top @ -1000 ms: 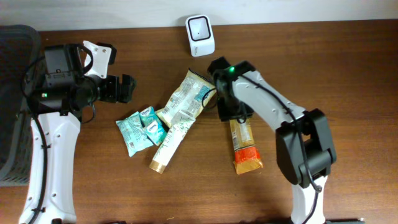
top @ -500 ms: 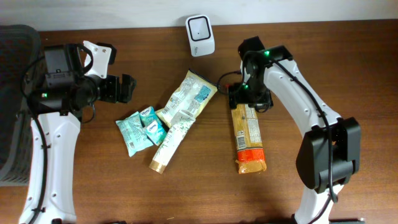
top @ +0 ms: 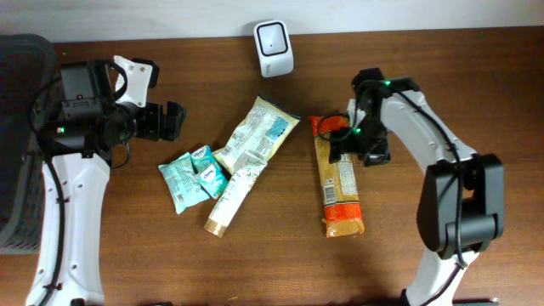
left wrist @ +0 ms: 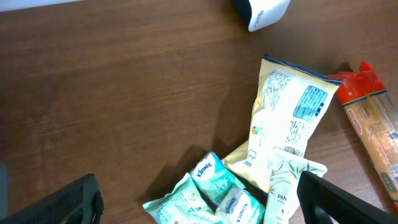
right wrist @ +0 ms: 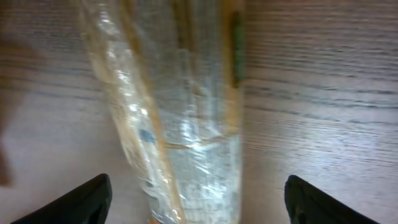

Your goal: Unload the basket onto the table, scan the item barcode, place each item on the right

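Hovering over the top end of the orange pack (top: 338, 183), right gripper (top: 355, 143) jaws apart, gripping nothing; left gripper (top: 173, 121) well left of pack, jaws spread wide.

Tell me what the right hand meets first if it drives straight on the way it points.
The long clear-and-orange packet, lying straight ahead between the open fingers of the right hand. Depth is unclear, but nothing shows in front of it.
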Tool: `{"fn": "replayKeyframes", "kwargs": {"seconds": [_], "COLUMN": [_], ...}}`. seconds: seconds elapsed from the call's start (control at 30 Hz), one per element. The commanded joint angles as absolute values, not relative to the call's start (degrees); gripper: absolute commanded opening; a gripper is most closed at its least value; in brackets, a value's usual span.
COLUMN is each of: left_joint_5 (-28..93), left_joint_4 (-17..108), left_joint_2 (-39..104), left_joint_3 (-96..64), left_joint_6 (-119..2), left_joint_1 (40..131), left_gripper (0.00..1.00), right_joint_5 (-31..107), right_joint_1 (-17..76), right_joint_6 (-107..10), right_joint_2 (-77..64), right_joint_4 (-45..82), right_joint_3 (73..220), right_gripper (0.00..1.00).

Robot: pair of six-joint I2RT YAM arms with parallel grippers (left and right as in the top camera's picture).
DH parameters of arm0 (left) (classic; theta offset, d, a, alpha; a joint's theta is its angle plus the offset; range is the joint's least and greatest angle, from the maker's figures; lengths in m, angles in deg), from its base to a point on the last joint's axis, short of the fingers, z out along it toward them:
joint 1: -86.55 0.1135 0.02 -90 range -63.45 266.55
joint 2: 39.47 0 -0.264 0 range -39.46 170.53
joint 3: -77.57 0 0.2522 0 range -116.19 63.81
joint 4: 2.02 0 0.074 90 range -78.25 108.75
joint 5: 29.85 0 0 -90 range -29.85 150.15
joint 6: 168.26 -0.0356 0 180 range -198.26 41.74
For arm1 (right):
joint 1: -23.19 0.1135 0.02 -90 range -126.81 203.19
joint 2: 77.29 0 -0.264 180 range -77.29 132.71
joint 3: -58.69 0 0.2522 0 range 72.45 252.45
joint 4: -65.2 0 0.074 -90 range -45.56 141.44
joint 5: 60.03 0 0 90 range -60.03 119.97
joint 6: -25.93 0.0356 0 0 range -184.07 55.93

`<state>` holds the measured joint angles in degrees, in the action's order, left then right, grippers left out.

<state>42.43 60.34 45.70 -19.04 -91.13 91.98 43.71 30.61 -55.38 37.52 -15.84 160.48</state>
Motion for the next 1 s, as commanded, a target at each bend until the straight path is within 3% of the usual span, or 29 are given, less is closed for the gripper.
{"fn": "replayKeyframes", "kwargs": {"seconds": [0.0,0.3,0.53,0.63,0.77,0.97], "left_joint_5": [42.4,42.4,42.4,42.4,42.4,42.4], "left_joint_4": [60.2,60.3,60.3,60.3,60.4,60.4], "left_joint_2": [44.7,44.7,44.7,44.7,44.7,44.7], "left_joint_3": [-19.9,-19.9,-19.9,-19.9,-19.9,-19.9], "left_joint_6": [-92.1,-92.1,-92.1,-92.1,-92.1,-92.1], "left_joint_1": [92.1,92.1,92.1,92.1,92.1,92.1], "left_gripper": [0.99,0.99,0.99,0.99,0.99,0.99], "right_joint_5": [52.4,61.3,61.9,62.0,65.3,70.6], "right_joint_1": [26.7,25.8,25.8,25.8,25.8,25.8], "right_joint_6": [-64.1,-66.9,-66.8,-66.8,-66.6,-66.6], "right_joint_2": [36.5,36.6,36.6,36.6,36.6,36.6], "right_joint_4": [-15.2,3.6,8.9,10.6,15.0,17.6], "right_joint_3": [160.3,142.1,137.2,134.3,131.2,130.7], "right_gripper": [0.89,0.92,0.91,0.86,0.72,0.14]}}
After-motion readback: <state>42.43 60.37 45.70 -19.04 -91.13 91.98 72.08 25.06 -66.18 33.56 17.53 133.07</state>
